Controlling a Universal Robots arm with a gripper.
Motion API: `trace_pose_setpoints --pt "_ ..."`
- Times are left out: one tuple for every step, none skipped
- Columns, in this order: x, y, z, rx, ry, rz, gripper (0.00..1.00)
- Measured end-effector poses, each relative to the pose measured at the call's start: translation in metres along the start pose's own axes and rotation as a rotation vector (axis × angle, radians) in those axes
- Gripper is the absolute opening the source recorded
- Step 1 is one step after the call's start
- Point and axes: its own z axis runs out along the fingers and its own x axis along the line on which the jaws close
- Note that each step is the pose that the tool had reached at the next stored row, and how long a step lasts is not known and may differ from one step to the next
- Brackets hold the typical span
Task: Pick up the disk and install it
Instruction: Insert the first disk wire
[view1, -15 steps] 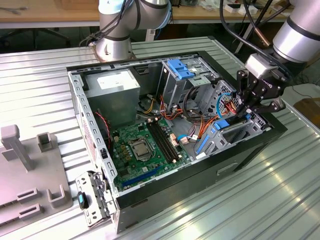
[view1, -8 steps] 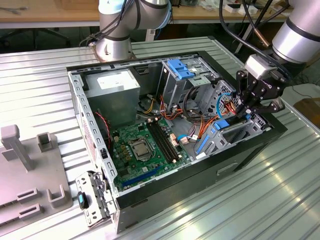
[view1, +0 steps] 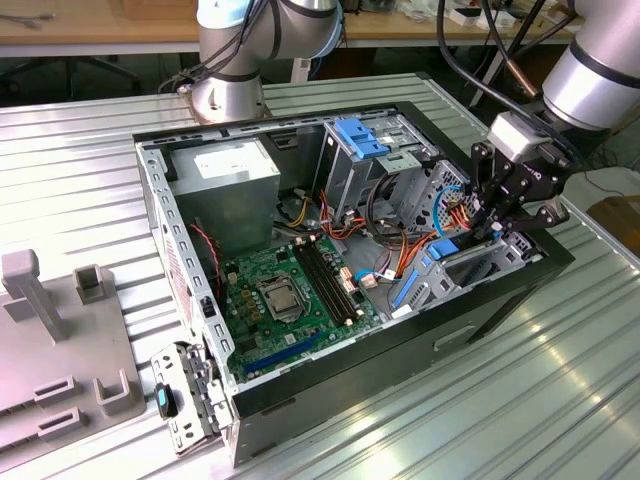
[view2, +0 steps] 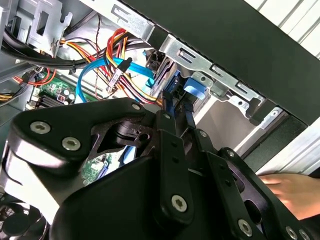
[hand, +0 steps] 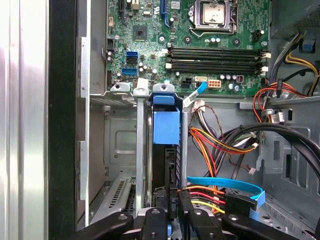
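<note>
The disk (hand: 166, 127), grey metal in a bright blue carrier, stands on edge in the drive bay (hand: 117, 145) at the front corner of the open computer case (view1: 330, 385). My gripper (hand: 172, 217) is shut on the disk's rear edge, one black finger on each side. In the second wrist view the fingers (view2: 172, 150) converge on the blue carrier (view2: 192, 89) at the bay's metal rail. The exterior view has my gripper (view1: 497, 228) at the case's right end, reaching down into the bay.
Bundles of orange, yellow and blue cables (hand: 225, 145) lie right beside the bay. The motherboard (view1: 290, 290), the power supply (view1: 232, 175) and a blue-tabbed drive cage (view1: 365, 140) fill the case. A person's hand (view2: 290, 192) rests outside the case. A grey fixture (view1: 60, 340) stands at the exterior view's left.
</note>
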Motion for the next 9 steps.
trace_pose_setpoints --pt "0.0000 0.0000 -0.0004 0.0000 -0.0001 0.000 0.24" --pt "0.0000 0.0000 -0.0009 0.0000 0.0000 0.000 0.24" --pt "0.0000 -0.0001 -0.0015 0.0000 -0.0001 0.000 0.24" --pt "0.0000 -0.0001 -0.0019 0.0000 -0.0002 0.000 0.24" --pt "-0.0001 -0.0001 -0.0025 0.0000 0.0000 0.000 0.24" --pt "-0.0001 -0.0001 -0.0031 0.0000 0.0000 0.000 0.24" --pt "-0.0001 -0.0001 -0.0035 0.0000 0.0001 0.000 0.24" --pt "-0.0001 -0.0001 -0.0042 0.0000 0.0000 0.000 0.24" --pt "-0.0001 -0.0001 -0.0047 0.0000 0.0000 0.000 0.24"
